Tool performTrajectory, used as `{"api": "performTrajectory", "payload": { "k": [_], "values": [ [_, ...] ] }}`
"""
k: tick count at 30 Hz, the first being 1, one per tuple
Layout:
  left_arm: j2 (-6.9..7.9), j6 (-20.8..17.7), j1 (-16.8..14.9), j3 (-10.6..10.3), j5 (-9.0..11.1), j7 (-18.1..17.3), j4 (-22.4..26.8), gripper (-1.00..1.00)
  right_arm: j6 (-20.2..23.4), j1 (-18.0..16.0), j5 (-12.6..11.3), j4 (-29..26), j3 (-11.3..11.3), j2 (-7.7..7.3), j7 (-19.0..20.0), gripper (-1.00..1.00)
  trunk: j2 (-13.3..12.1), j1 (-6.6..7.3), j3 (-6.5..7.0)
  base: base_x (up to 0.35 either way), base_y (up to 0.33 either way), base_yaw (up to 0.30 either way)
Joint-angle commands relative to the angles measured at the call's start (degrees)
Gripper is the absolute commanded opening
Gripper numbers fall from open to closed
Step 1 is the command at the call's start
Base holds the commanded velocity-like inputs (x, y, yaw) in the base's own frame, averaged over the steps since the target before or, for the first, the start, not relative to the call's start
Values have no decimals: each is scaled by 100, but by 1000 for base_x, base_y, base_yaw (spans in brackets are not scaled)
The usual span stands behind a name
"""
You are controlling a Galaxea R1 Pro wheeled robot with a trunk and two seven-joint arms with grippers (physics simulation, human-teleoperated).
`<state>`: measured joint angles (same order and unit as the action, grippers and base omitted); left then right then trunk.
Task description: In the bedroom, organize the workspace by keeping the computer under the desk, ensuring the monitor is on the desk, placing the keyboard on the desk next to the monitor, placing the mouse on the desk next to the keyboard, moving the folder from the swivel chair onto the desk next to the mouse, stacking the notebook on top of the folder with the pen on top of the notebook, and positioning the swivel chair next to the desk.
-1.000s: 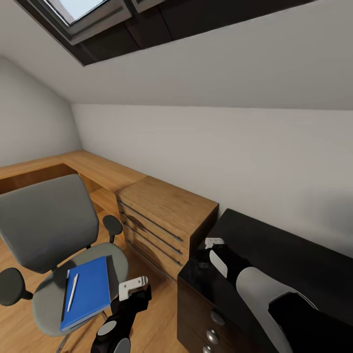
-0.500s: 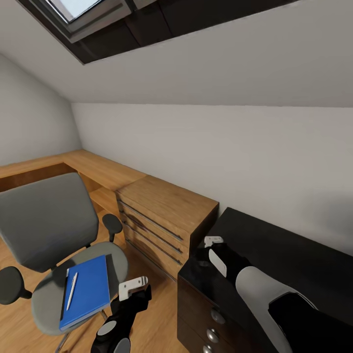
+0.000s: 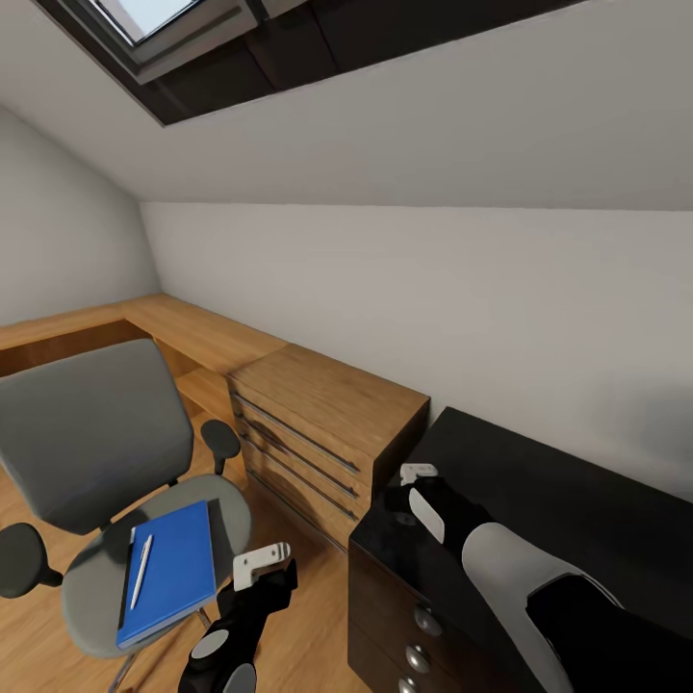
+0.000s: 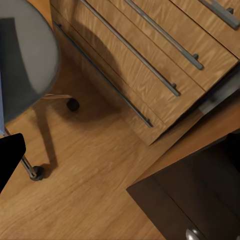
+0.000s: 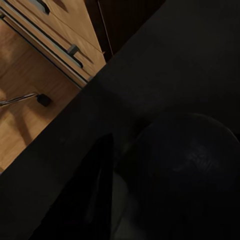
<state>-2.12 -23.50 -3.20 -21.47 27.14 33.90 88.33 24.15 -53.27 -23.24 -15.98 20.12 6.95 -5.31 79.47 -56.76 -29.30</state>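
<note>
The chair (image 3: 106, 462) is covered in matt grey cloth. The drawer unit (image 3: 322, 433) and floor (image 4: 90, 170) are grained wood with metal handles (image 4: 165, 35). The desk (image 3: 539, 510) top is glossy black. The folder (image 3: 171, 573) looks smooth.

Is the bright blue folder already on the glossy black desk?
No, the bright blue folder lies on the grey swivel chair seat, under the light pen.

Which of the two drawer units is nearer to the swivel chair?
The light wooden drawer unit with long bar handles; the glossy black unit with round knobs stands farther from the swivel chair.
</note>
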Motion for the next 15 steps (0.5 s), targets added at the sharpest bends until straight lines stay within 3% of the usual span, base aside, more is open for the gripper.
{"api": "performTrajectory", "payload": {
  "k": [1,15],
  "values": [
    [1,-14,-5,-7,45,46,8,100,18,1,-119,112,44,-2,-49,-100,3,0,-7,0,0,0],
    [1,-9,-5,-7,38,46,0,100,3,1,-112,84,48,-1,-49,-100,-77,43,29,0,0,0]
  ]
}}
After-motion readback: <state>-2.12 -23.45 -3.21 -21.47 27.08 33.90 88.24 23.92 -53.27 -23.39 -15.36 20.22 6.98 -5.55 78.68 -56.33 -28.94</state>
